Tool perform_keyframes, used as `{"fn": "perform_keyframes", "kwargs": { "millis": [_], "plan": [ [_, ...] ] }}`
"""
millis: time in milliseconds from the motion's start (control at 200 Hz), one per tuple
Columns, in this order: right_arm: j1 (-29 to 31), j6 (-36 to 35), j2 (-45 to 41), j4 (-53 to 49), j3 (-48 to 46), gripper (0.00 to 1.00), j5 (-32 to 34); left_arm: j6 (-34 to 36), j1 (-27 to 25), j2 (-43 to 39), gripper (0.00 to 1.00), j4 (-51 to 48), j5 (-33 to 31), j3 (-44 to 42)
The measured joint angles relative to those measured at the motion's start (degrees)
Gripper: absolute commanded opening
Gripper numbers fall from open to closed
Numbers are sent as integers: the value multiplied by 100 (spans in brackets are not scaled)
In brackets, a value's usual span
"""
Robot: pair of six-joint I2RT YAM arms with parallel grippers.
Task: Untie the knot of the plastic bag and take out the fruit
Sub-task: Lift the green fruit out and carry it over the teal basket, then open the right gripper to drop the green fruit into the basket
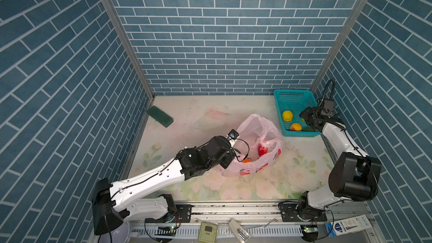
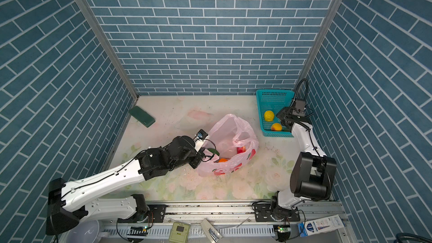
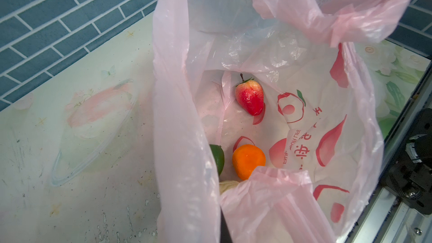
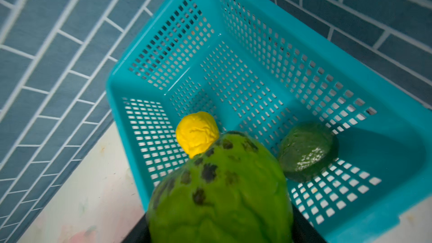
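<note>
Floral table (image 1: 210, 113): bag (image 1: 254, 125) holds strawberry (image 3: 249, 99), basket (image 1: 293, 100) lemon (image 1: 287, 115).

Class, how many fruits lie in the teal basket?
3: a yellow one, a dark green one, a yellow-orange one by the near wall. A light green fruit, held above the basket, may hide more.

The plastic bag (image 3: 350, 136) bears red lettering (image 3: 301, 146), reversed and unreadable.

The plastic bag (image 3: 177, 113) is translucent pink with red print, the basket (image 4: 257, 43) teal, the black-spotted fruit (image 4: 222, 183) green.
</note>
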Motion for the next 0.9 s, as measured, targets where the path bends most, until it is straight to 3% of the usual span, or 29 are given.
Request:
{"fn": "perform_keyframes", "kwargs": {
  "millis": [160,325,455,900],
  "plan": [
    [-219,-76,516,269,4,55,-52,-142,9,57,0,-2,-35,13],
    [-354,-101,992,367,219,75,-131,-367,7,-15,0,79,-72,-162],
    [-380,-210,1132,361,402,83,-155,-579,-9,-177,0,111,-85,-365],
    [-243,-236,850,-168,560,88,-374,-1038,-133,-476,0,610,24,-979]
  ]
}}
